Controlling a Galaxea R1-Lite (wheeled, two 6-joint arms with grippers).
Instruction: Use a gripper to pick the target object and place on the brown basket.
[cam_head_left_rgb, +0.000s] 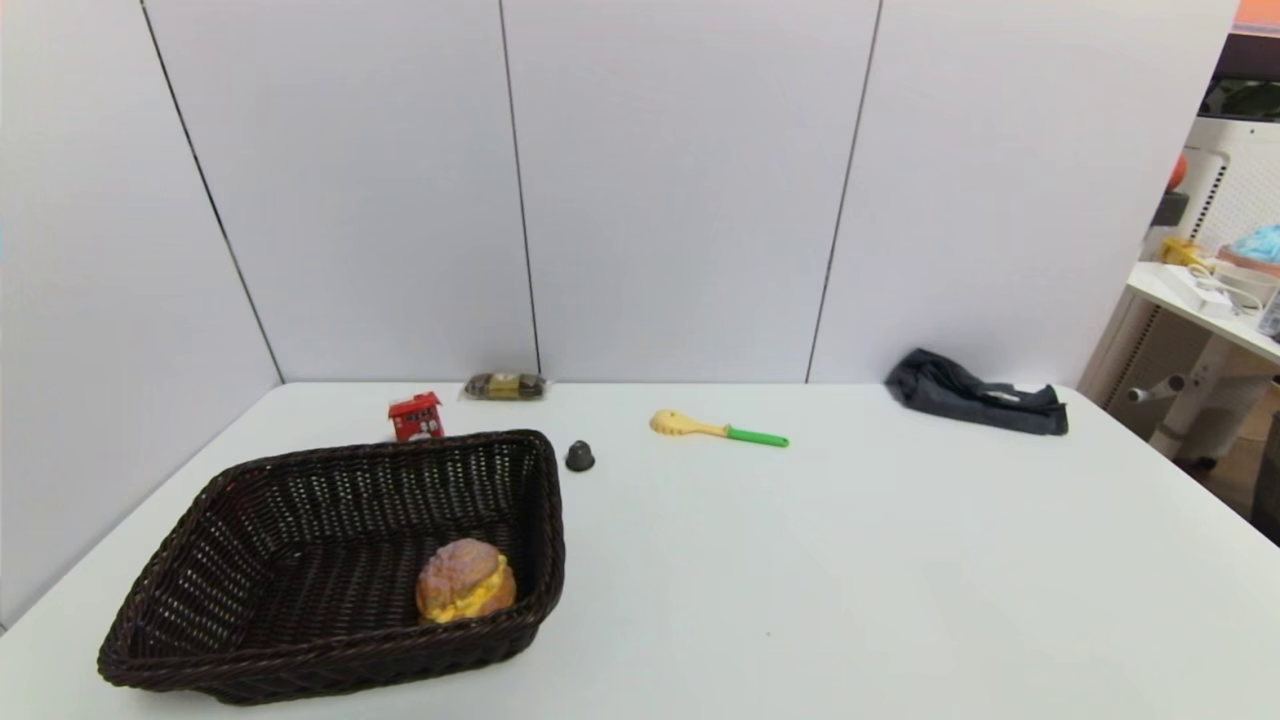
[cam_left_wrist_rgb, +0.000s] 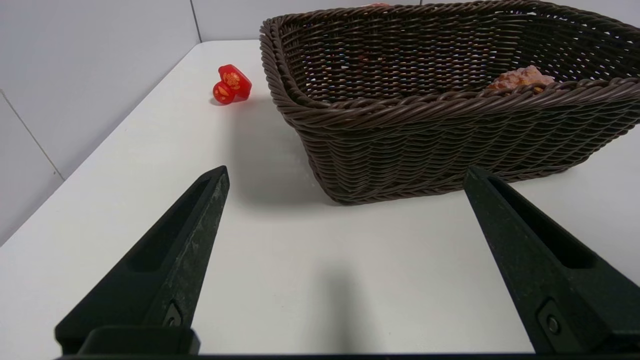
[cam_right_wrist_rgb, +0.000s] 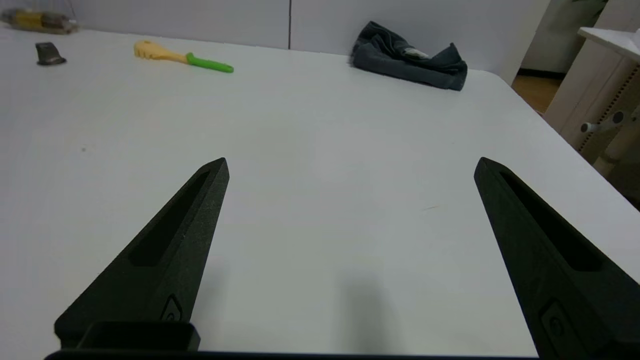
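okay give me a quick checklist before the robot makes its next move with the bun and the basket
1. Bun inside the brown basket: ok, it lies on the basket floor near the right wall.
2. Left gripper free of the bun: ok, fingers spread, nothing between them, short of the basket.
3. Right gripper empty: ok, open over bare table.
4. Basket flat on the table: ok.
5. Yellow spatula untouched, outside the basket: ok.
6. Arms clear of the head view: ok, neither shows there.
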